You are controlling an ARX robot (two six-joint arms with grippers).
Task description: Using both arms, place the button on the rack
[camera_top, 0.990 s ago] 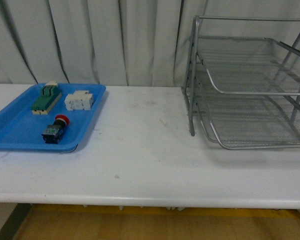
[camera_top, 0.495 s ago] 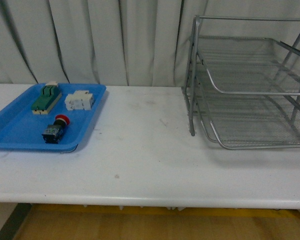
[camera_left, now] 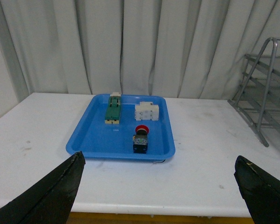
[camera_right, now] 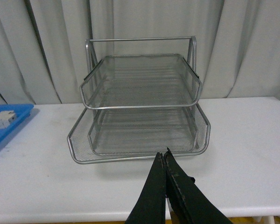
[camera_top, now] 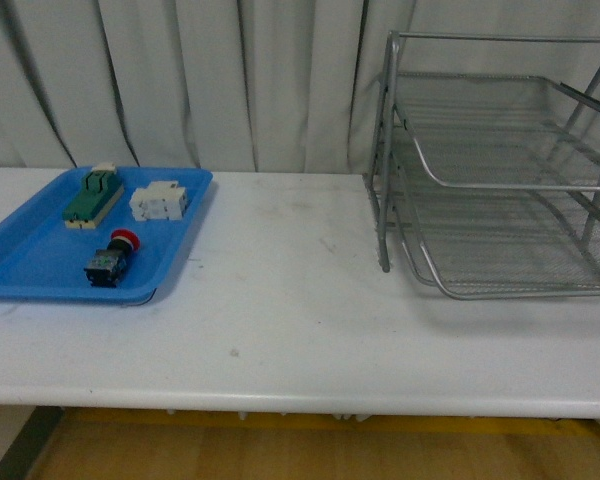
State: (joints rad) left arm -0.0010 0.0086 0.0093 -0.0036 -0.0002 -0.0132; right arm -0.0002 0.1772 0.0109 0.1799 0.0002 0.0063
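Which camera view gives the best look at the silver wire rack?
The right wrist view: the rack appears whole, seen from its open front, with its trays clear. The front view cuts off its right part at the picture edge. The left wrist view shows only part of its frame and tray ends.

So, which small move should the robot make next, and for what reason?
Probably bring the left claw forward and down toward the button. The button lies in the blue tray, straight ahead of that claw, which is open and holds nothing. No button is on the rack yet.
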